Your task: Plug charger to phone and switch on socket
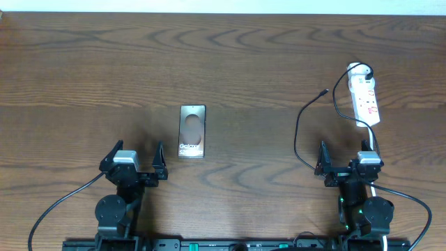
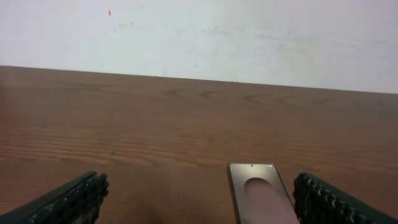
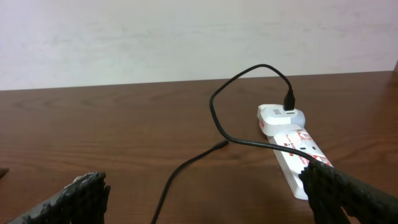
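One dark wooden table (image 1: 223,56) under the phone (image 1: 191,131); pale wall (image 2: 249,37) behind

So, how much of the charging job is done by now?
Done: the charger plug sits in the socket. In hand: nothing; the left gripper and right gripper are open, empty. Left: its tip lies apart from the phone; whether the socket is on I cannot tell.

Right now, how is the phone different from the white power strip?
The phone is dark grey; the power strip is white with red marks. The phone has nothing plugged in; the power strip has the charger plugged into its far end. Both lie flat on the table.
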You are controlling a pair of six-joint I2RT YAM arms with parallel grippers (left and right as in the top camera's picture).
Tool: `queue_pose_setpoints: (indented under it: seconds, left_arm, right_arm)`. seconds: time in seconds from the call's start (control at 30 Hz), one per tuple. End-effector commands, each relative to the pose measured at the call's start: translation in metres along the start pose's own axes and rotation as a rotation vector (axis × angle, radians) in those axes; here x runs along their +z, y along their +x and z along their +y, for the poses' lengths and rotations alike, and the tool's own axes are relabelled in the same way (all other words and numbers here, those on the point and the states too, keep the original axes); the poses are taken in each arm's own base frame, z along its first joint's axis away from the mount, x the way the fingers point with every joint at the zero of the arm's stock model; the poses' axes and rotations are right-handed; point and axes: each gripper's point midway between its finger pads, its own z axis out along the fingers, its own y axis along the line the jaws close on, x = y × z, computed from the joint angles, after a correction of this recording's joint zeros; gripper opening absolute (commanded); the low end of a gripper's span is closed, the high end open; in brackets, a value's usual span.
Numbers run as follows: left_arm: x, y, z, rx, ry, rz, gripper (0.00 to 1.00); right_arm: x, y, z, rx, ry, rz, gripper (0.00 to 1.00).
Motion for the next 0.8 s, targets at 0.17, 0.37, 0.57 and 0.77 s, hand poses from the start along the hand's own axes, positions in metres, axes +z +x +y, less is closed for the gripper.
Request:
queue_pose_setpoints:
  seconds: [0.17,0.37,0.57,0.77]
  left_arm:
    - [-0.002,-0.004,-0.006,-0.060,0.028,0.021,0.98]
    - [0.003,-0.004,-0.022,-0.071,0.110,0.130,0.98]
    - [0.016,-0.023,-0.036,-0.088,0.176,0.223,0.98]
    - [0.028,-0.035,-0.042,-0.114,0.183,0.378,0.98]
  right_arm:
    - [0.000,0.000,0.001,-0.016,-0.002,-0.003,0.99]
    - [0.000,0.000,0.001,-0.016,-0.001,-0.003,0.99]
    - [0.000,0.000,0.001,-0.016,-0.001,-0.003,0.99]
    - [0.000,0.000,0.001,-0.016,-0.002,-0.003,0.99]
